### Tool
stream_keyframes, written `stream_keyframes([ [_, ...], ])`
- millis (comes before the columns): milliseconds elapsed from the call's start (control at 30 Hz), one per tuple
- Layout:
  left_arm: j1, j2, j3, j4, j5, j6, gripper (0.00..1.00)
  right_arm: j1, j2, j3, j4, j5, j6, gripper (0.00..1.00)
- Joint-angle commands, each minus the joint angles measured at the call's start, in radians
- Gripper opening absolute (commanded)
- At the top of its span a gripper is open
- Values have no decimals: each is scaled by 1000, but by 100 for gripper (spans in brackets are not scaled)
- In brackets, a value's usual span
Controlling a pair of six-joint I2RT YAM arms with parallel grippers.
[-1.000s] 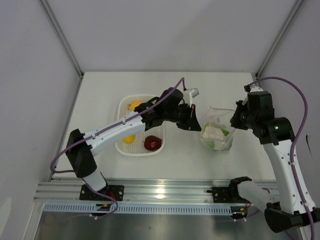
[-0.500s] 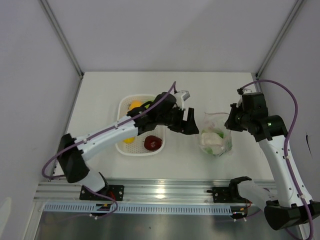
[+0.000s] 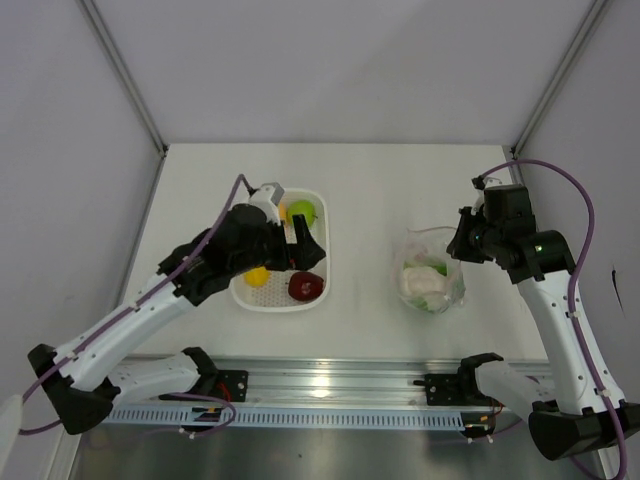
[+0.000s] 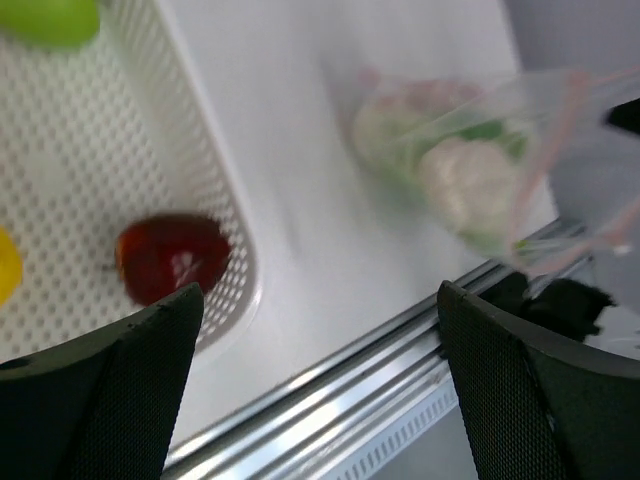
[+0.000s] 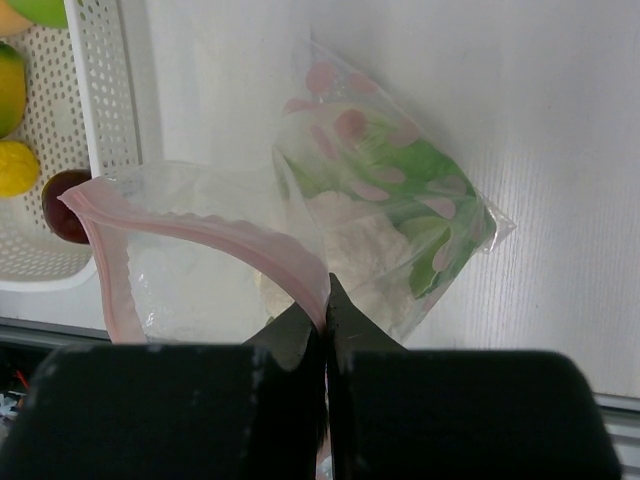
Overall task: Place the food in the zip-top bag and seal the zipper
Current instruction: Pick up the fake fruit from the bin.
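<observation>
A: L gripper?
B: L gripper (image 3: pixel 298 238) hangs over the white basket (image 3: pixel 280 303), jaws spread wide, gripping nothing. Wrist cam shows both fingers (image 4: pixel 110 390) at the frame's bottom corners, well apart
A: R side?
B: R gripper (image 5: pixel 325 318) is pinched tight on the zipper (image 5: pixel 230 235), the pink strip, holding up one lip of the zip-top bag (image 3: pixel 430 275). The mouth gapes toward the basket
A: Where's the food?
B: Lettuce (image 5: pixel 400 175), green & white, sits inside the bag at its low end, behind the pink dots; can't tell if it's one or two. The rest is in the basket: dark red apple (image 3: pixel 305 286) at the near-R corner, lime-green fruit (image 3: pixel 302 211) at the far-R, orange-yellow fruit (image 3: pixel 257 276) near-L, and a second orange-yellow one (image 5: pixel 8 85) just beside the green
A: Bag vs basket?
B: Apart, w/ bare table (image 3: pixel 365 260) btwn them, the bag's low end resting on the table
</observation>
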State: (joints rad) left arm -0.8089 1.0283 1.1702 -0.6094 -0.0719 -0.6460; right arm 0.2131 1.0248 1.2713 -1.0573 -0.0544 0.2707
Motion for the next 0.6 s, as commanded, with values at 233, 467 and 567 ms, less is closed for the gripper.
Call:
stream_keyframes([
  [233,155,68,-245,-87,152,-129,99,11,-9,10,22,-16,-18,0],
  [467,163,219,-273,-1,214,-145,99,11,-11,13,25,-16,-14,0],
  [567,168,239,-282,48,213,-153,100,11,-12,8,22,-12,-16,0],
])
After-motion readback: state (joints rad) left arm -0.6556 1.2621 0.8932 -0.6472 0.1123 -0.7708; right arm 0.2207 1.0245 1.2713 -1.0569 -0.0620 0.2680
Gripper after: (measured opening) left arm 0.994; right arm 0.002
